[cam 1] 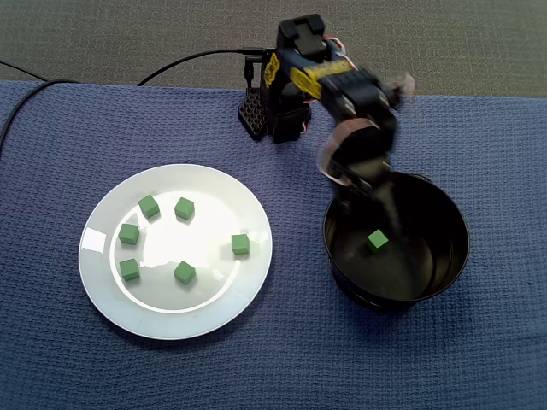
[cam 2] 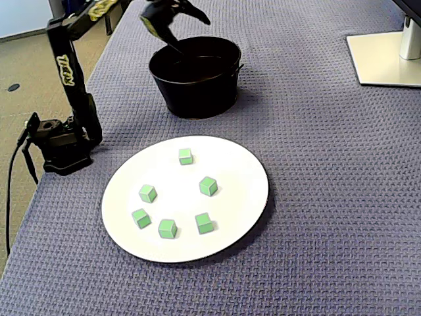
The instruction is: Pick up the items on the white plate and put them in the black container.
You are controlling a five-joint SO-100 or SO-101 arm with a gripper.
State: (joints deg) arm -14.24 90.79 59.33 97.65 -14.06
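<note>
A white plate (cam 1: pixel 175 320) (cam 2: pixel 243 168) lies on the blue cloth with several green cubes spread around it, such as one (cam 1: pixel 240 244) nearest the container and one (cam 2: pixel 185 156) at the plate's far side. The black container (cam 1: pixel 444 256) (cam 2: pixel 195 92) stands beside the plate. One green cube (cam 1: pixel 377 241) lies inside it, hidden in the other fixed view by the wall. My gripper (cam 1: pixel 369 198) (cam 2: pixel 195 34) hangs over the container's rim, motion-blurred, open, with nothing between its fingers.
The arm's base (cam 1: pixel 273 115) (cam 2: pixel 60 146) is fixed at the cloth's edge with a black cable (cam 1: pixel 184 64) trailing off. A white monitor stand (cam 2: pixel 385 59) sits at the far right corner. A small white light reflection shows on the plate's rim.
</note>
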